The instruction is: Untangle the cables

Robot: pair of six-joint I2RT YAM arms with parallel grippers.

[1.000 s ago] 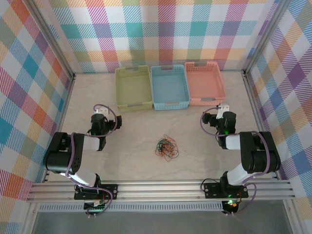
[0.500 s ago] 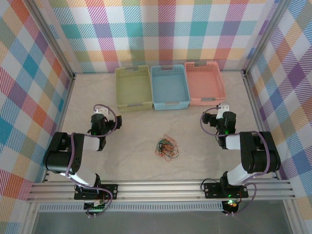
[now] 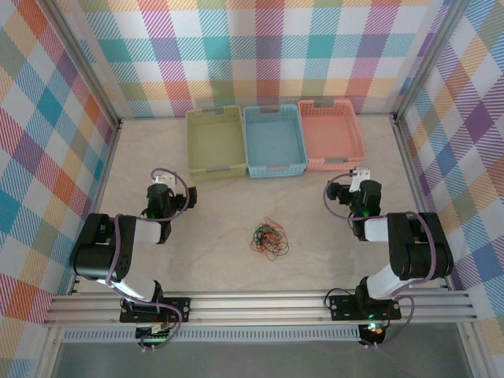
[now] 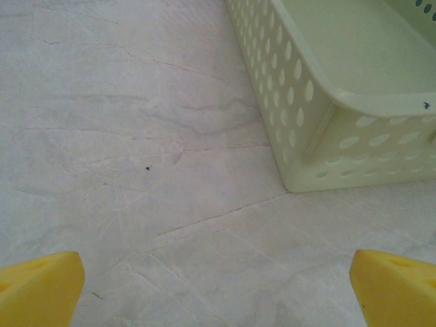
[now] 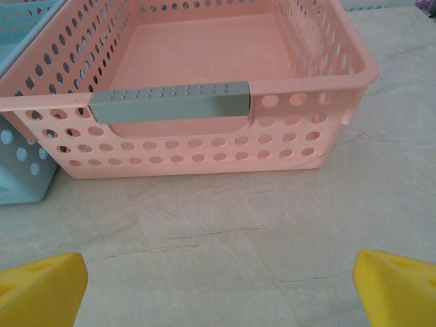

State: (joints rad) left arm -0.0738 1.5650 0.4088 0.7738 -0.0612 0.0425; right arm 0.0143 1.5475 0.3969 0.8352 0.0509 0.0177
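The cables [image 3: 269, 239] lie in one small tangled heap of orange-red, black and dark green wire on the table, about midway between the two arms. My left gripper [image 4: 218, 286] hovers over bare table near the corner of the green basket [image 4: 300, 102], open, its yellow fingertips [image 4: 41, 286] far apart with nothing between them. My right gripper [image 5: 218, 283] is open too, facing the pink basket [image 5: 204, 150] with only table between its yellow fingertips [image 5: 395, 279]. In the top view both arms sit folded, the left [image 3: 161, 198] and the right [image 3: 362, 197] each well away from the cables.
Three baskets stand in a row at the back: green [image 3: 214, 169], blue [image 3: 276, 168] and pink [image 3: 335, 163]. A corner of the blue basket [image 5: 20, 163] shows in the right wrist view. Checked walls close in the table on three sides.
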